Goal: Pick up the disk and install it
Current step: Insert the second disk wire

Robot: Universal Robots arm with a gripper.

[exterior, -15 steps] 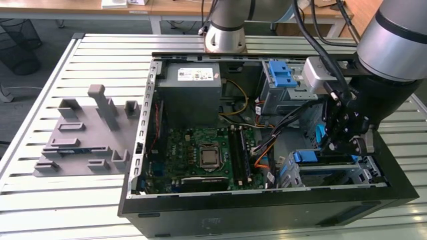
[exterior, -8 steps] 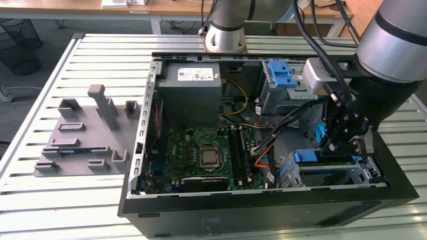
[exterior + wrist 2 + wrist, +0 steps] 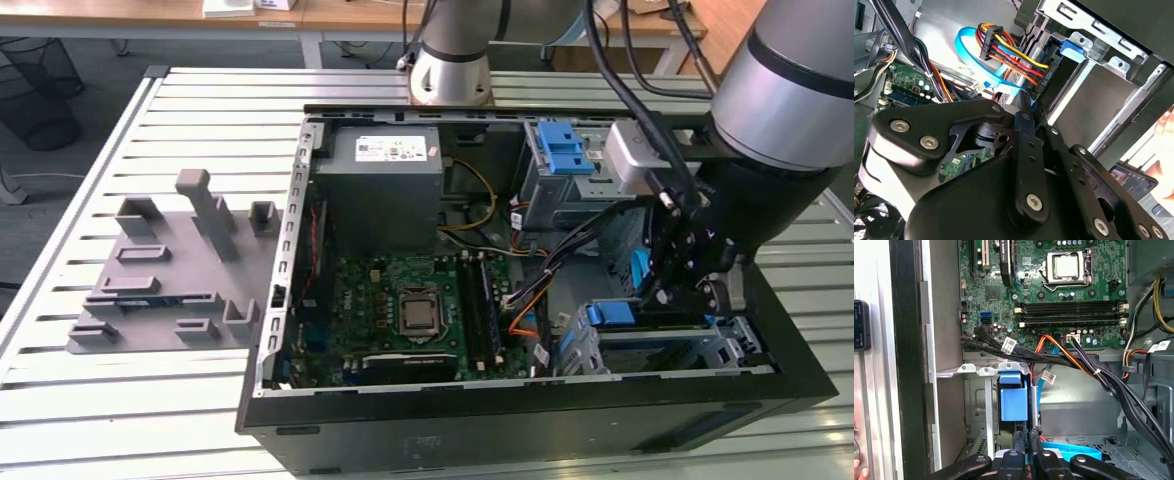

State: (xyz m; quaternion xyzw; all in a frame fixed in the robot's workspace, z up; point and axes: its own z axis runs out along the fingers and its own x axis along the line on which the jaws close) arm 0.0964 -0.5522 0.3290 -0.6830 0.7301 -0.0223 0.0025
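The gripper (image 3: 1026, 452) is seen pressed together on the disk's (image 3: 1014, 402) blue carrier edge, inside the open computer case (image 3: 534, 430) beside the drive cage (image 3: 981, 371). A snag on the cable bundle (image 3: 1004, 55) is judged possible. The motherboard (image 3: 1054, 285) is shown in the first wrist view, the cable plug in the second.

One open computer case (image 3: 534, 420) on slatted table (image 3: 80, 420). One motherboard (image 3: 400, 310), one CPU socket (image 3: 419, 311); four memory slots (image 3: 1071, 312) counted in first wrist view. One grey power-supply box (image 3: 379, 185). One grey fixture block (image 3: 167, 270) beside case. One robot arm, one gripper (image 3: 694, 290). Two blue plastic latches visible in exterior view: one upper (image 3: 566, 147), one lower (image 3: 610, 313).
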